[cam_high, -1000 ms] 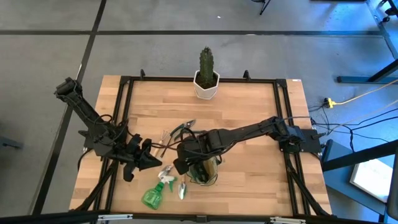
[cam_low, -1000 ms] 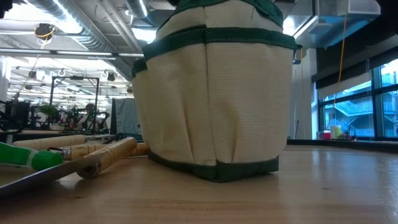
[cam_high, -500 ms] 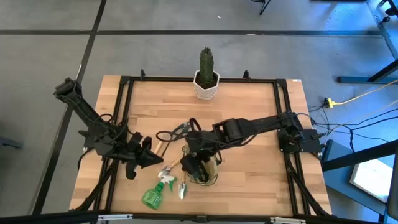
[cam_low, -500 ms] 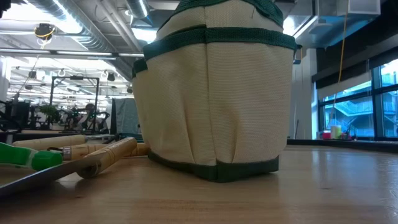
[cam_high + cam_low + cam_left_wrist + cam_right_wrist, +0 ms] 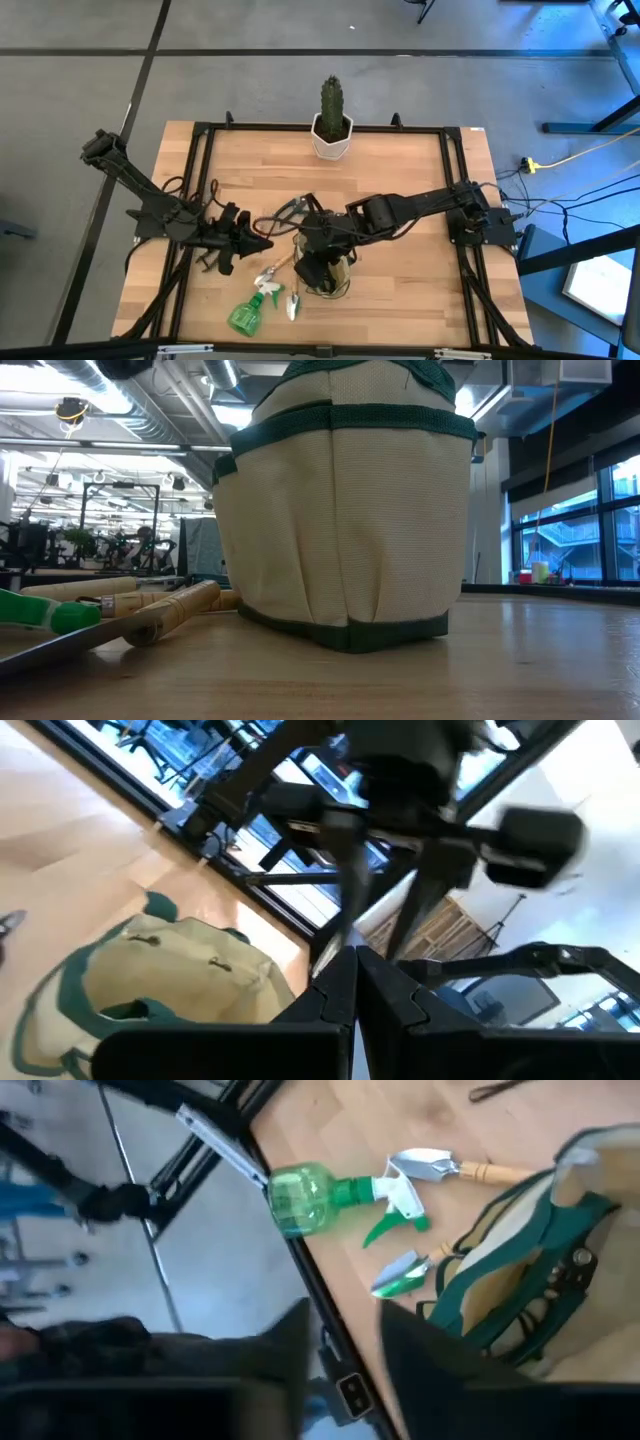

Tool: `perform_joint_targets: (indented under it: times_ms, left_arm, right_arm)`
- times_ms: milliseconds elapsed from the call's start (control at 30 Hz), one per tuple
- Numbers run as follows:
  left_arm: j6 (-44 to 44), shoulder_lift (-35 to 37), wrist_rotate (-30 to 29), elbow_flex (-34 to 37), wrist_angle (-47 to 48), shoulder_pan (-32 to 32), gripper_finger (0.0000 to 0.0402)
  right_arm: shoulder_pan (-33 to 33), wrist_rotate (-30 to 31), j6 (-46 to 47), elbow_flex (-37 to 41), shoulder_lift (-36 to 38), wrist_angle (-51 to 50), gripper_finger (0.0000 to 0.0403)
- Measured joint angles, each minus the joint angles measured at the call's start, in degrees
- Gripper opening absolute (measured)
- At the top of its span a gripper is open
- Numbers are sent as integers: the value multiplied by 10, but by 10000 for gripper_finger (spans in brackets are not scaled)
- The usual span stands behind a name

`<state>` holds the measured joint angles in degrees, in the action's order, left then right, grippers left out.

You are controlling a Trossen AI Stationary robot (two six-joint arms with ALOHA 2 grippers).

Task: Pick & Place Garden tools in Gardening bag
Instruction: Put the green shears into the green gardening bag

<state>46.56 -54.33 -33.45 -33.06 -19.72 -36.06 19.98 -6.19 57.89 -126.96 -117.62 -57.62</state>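
The gardening bag (image 5: 330, 276), tan with green trim, stands upright on its base near the table's front middle and fills the low view (image 5: 350, 510). My right gripper (image 5: 303, 267) hovers over the bag's left rim, slanting down, mostly shut and still closing with nothing between its fingers (image 5: 343, 1318). Left of the bag lie the green spray bottle (image 5: 310, 1200) and two wooden-handled trowels (image 5: 440, 1168) (image 5: 405, 1270). The pruning shears (image 5: 292, 208) lie behind the bag. My left gripper (image 5: 258, 243) is shut and level, pointing at the bag (image 5: 150, 980).
A cactus in a white pot (image 5: 331, 115) stands at the table's far edge. Black frame rails (image 5: 200, 200) run along the table's sides. Wooden handles (image 5: 170, 610) and a metal blade (image 5: 80, 645) lie left of the bag in the low view.
My right gripper has risen from beside the bag's left side to above its rim, and the arm's elbow has lifted. My left gripper has swung toward the table's right and far side, closer to the bag, still shut. The bag and the loose tools have stayed put.
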Motion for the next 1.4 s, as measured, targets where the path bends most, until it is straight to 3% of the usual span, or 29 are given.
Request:
perform_joint_targets:
  times_ms: [67, 133, 300, 567, 700, 833, 1033, 1167, 1300, 1400]
  left_arm:
    - [6, 0, 1, 0, 0, 17, 1]
    - [13, 0, 1, 0, 0, 34, 1]
    - [46, 0, 0, 0, 3, 78, 1]
    - [107, -17, 0, 0, 2, 160, 1]
    - [142, -37, 0, 0, -3, 186, 1]
    - [153, -62, -1, 0, -34, 195, 1]
    - [148, -93, 0, 0, -69, 207, 1]
    - [144, -94, 1, 0, -61, 226, 1]
    - [129, -92, 51, 0, -52, 272, 1]
    - [126, -93, 125, 0, -24, 324, 1]
  right_arm:
    - [14, 3, -37, 0, 4, 0, 37]
    - [28, 20, -63, 0, 8, 1, 11]
    - [63, 84, -126, 0, 30, -21, 3]
    - [75, 155, -237, 3, 90, -145, 1]
    - [76, 167, -281, 46, 120, -153, 1]
    - [68, 169, -309, 142, 184, -89, 1]
    - [45, 115, -313, 358, 299, 106, 0]
    - [23, 102, -290, 463, 350, 213, 0]
    - [-8, 98, -284, 515, 376, 260, 0]
    - [-42, 76, -283, 530, 384, 270, 0]
